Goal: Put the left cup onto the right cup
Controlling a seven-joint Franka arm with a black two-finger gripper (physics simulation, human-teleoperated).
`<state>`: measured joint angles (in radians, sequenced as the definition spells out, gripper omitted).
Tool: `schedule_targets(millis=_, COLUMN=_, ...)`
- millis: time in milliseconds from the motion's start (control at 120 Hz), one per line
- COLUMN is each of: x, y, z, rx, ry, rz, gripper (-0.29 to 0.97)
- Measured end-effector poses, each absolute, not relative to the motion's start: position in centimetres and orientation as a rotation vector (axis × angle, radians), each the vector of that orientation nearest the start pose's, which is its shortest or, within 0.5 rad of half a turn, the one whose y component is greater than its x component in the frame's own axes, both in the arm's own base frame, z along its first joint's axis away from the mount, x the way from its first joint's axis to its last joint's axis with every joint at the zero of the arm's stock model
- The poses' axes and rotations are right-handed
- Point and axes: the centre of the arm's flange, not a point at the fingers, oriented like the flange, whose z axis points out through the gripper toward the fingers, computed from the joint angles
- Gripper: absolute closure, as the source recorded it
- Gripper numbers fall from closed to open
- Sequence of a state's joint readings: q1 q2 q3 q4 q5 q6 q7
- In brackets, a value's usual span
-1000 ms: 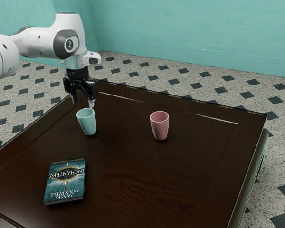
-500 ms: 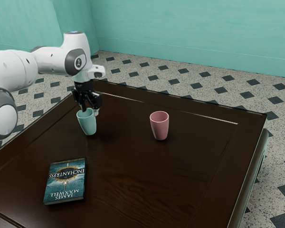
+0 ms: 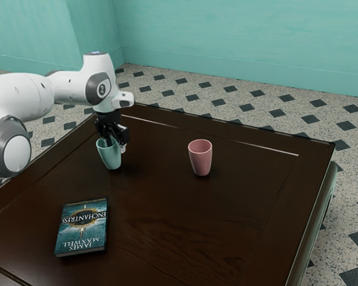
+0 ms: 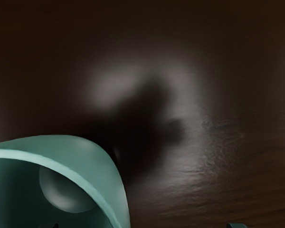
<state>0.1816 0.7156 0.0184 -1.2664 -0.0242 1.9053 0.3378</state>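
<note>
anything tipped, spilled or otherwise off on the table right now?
Nothing stands out. The teal cup and the pink cup both stand upright and apart on the dark wooden table, with nothing spilled. The book lies flat, cover up. The gripper is at the teal cup's rim.

**Your arm reaches in level, with the gripper hanging straight down**

Your white arm (image 3: pixel 30 95) comes in from the exterior view's left, and its forearm runs almost level toward the right. A large grey-capped joint (image 3: pixel 12 154) sits at the left edge, lower than the forearm. At the forearm's end, your wrist (image 3: pixel 98 88) shows a round grey cap to the camera and bends sharply downward. A short white flange (image 3: pixel 124 101) juts out toward the right. Below the wrist hangs your black gripper (image 3: pixel 111 142), upright and pointing down.
</note>
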Motion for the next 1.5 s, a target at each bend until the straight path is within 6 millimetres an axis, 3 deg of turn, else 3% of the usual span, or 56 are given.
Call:
schedule_targets(millis=383, x=72.0, y=14.8, z=32.5, rx=-3.154, ry=0.242, rz=0.102, gripper=0.68)
schedule_targets(millis=617, x=72.0, y=14.9, z=32.8, rx=-3.146, ry=0.259, rz=0.097, gripper=0.76)
schedule_targets(millis=842, x=72.1, y=14.0, z=35.0, rx=-3.129, ry=0.289, rz=0.060, gripper=0.78)
schedule_targets(millis=942, x=72.7, y=11.1, z=37.4, rx=-3.110, ry=0.354, rz=0.019, gripper=0.78)
schedule_targets(millis=1183, x=74.2, y=0.2, z=43.9, rx=-3.000, ry=0.597, rz=-0.072, gripper=0.79)
schedule_targets(millis=1317, x=74.5, y=-5.8, z=45.3, rx=-2.918, ry=0.707, rz=-0.094, gripper=0.79)
schedule_targets(millis=1500, x=75.4, y=-11.9, z=46.4, rx=-2.866, ry=0.815, rz=-0.166, gripper=0.79)
